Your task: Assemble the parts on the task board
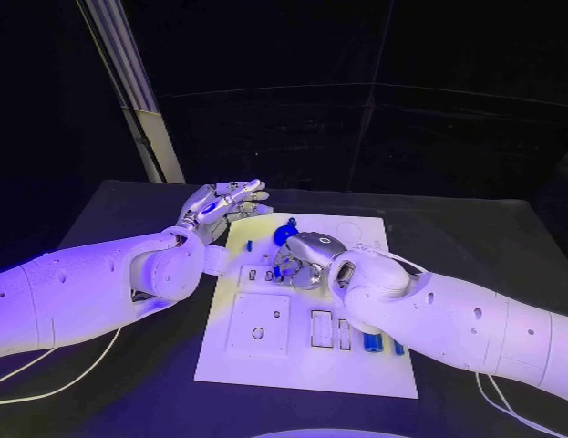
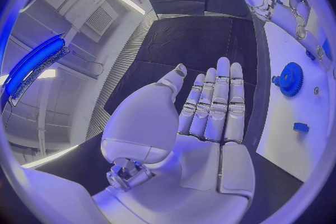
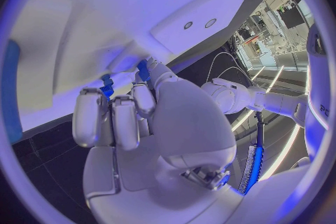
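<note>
Task board (image 1: 313,356): white plate at table centre, long axis running 12 to 6 o'clock on the black table (image 1: 126,210).

Left hand (image 1: 221,206): raised over the board's 11 o'clock corner, off its left edge. In the left wrist view the left hand (image 2: 203,123) lies flat, fingers straight and side by side, thumb set a little apart, palm bare. Holds nothing.

Right hand (image 1: 307,256): over the middle of the board, knuckles up, fingers curled down toward the plate. In the right wrist view the right hand (image 3: 140,117) has its fingers bent close against the board's surface, with small blue pieces (image 3: 107,87) showing at the fingertips; probably touching or pinching one, but I cannot tell for sure.

Parts: blue gear (image 1: 285,234) on the board at about 12 o'clock from the right hand, just beside it; the same toothed wheel shows in the left wrist view as the blue gear (image 2: 290,78), lying flat on the plate. A small blue block (image 2: 301,127) sits near it, apart. Two blue pegs (image 1: 382,345) lie at the board's 5 o'clock area, beside rectangular slots (image 1: 330,328), partly behind the right forearm.

Square raised panel (image 1: 257,324) at 7 o'clock of the board.

No readable writing or labels on board or parts.
</note>
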`<state>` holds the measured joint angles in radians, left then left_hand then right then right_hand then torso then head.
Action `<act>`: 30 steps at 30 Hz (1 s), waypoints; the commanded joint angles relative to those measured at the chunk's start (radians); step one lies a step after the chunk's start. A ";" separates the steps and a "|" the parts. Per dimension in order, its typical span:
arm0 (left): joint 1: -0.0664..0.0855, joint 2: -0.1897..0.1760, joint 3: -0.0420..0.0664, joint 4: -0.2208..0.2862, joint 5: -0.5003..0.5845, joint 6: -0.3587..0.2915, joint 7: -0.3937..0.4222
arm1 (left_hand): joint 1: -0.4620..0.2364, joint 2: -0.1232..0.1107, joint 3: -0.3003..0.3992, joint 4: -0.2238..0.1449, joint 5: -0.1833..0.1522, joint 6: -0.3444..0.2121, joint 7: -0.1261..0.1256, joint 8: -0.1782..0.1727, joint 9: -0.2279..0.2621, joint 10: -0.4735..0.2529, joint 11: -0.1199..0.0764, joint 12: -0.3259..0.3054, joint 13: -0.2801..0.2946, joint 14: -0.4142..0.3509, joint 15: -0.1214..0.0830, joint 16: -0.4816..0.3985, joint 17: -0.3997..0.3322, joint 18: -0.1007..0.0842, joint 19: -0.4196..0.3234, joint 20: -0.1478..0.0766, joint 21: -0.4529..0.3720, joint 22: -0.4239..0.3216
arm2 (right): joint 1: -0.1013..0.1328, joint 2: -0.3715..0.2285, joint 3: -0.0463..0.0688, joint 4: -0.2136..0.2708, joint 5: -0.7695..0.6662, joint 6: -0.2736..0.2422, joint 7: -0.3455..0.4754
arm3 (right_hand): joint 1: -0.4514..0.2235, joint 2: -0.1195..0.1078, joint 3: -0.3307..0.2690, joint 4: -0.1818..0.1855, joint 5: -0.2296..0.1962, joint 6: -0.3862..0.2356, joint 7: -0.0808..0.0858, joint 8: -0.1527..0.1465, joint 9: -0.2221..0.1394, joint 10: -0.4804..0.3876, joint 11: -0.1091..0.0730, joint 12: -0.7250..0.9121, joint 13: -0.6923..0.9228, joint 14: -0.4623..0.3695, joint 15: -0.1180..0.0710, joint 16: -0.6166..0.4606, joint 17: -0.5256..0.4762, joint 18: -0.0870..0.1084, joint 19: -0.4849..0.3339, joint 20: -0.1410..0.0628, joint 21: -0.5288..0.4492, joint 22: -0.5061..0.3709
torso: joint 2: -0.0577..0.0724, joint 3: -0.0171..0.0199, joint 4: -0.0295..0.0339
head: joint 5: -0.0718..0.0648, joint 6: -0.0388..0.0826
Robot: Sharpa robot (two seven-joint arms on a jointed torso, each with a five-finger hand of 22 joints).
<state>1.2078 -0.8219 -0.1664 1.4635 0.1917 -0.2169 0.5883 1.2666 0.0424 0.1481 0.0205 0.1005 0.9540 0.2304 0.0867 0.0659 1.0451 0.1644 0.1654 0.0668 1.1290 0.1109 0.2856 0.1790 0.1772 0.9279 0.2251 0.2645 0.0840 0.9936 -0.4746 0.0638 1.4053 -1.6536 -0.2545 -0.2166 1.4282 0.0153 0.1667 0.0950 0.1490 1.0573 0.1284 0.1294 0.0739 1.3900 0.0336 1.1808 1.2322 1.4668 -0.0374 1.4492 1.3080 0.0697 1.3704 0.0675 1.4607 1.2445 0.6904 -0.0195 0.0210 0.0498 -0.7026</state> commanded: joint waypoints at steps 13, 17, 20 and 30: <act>0.002 0.000 0.001 0.001 0.004 0.006 0.010 | 0.008 0.001 0.000 -0.005 -0.002 0.003 -0.003 0.001 0.000 0.006 0.000 -0.006 -0.001 -0.006 0.001 -0.007 0.001 0.006 -0.004 0.002 -0.006 -0.001 | 0.001 -0.001 0.000 -0.007 -0.026 0.056 -0.008 | -0.033 -0.022 0.007 -0.001 -0.006 0.019 -0.008 -0.020 -0.004 -0.024 -0.001 -0.043 -0.030 0.050 -0.001 -0.014 -0.005 0.003 -0.019 0.006 -0.016 -0.020 | 0.000 0.0005 -0.0008 | 0.002 -0.003; 0.002 0.000 0.001 0.001 0.004 0.006 0.010 | 0.008 0.001 0.000 -0.005 -0.002 0.003 -0.003 0.001 0.000 0.006 0.000 -0.006 -0.001 -0.006 0.001 -0.007 0.001 0.006 -0.004 0.002 -0.006 -0.001 | 0.001 -0.002 0.000 -0.004 -0.033 0.068 -0.016 | -0.042 -0.030 0.006 0.002 -0.008 0.010 -0.004 -0.028 -0.006 -0.031 0.002 -0.054 -0.039 0.050 0.002 -0.015 -0.006 0.003 -0.022 0.008 -0.018 -0.024 | 0.000 0.0005 -0.0002 | 0.001 -0.004; 0.002 0.000 0.001 0.001 0.004 0.007 0.009 | 0.008 0.001 0.000 -0.005 -0.002 0.003 -0.003 0.001 0.000 0.006 0.000 -0.006 -0.001 -0.006 0.001 -0.007 0.001 0.006 -0.004 0.002 -0.006 -0.001 | 0.001 -0.003 0.000 -0.001 -0.037 0.073 -0.026 | -0.052 -0.035 0.006 0.005 -0.007 -0.006 0.002 -0.040 -0.008 -0.042 0.007 -0.074 -0.055 0.050 0.006 -0.017 -0.009 0.005 -0.026 0.011 -0.021 -0.031 | 0.000 0.0004 0.0003 | 0.001 -0.005; 0.002 -0.001 0.001 0.001 0.004 0.009 0.006 | 0.007 0.001 0.002 -0.006 -0.002 0.003 -0.003 0.001 0.000 0.006 0.001 -0.007 -0.001 -0.008 0.001 -0.008 0.001 0.006 -0.005 0.002 -0.008 -0.002 | 0.001 -0.006 0.000 0.005 -0.041 0.049 -0.037 | -0.094 -0.069 -0.017 0.024 -0.007 -0.041 0.013 -0.061 -0.007 -0.052 0.019 -0.089 -0.069 0.049 0.017 -0.022 -0.014 0.007 -0.031 0.023 -0.027 -0.040 | -0.001 0.0005 -0.0002 | 0.001 -0.005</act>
<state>1.2078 -0.8231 -0.1664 1.4636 0.1939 -0.2164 0.5872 1.2666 0.0424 0.1481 0.0205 0.1005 0.9540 0.2304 0.0867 0.0659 1.0451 0.1644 0.1614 0.0668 1.1291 0.1110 0.2818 0.1788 0.1772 0.9279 0.2250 0.2602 0.0828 0.9959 -0.4791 0.0656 1.4095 -1.6840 -0.2134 -0.2364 1.3424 -0.0561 0.1540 0.1190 0.1452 1.0229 0.1423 0.0743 0.0653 1.3431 0.0481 1.0947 1.1645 1.4663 -0.0296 1.4311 1.2947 0.0696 1.3432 0.0879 1.4403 1.2052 0.6899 -0.0189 0.0206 0.0508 -0.7075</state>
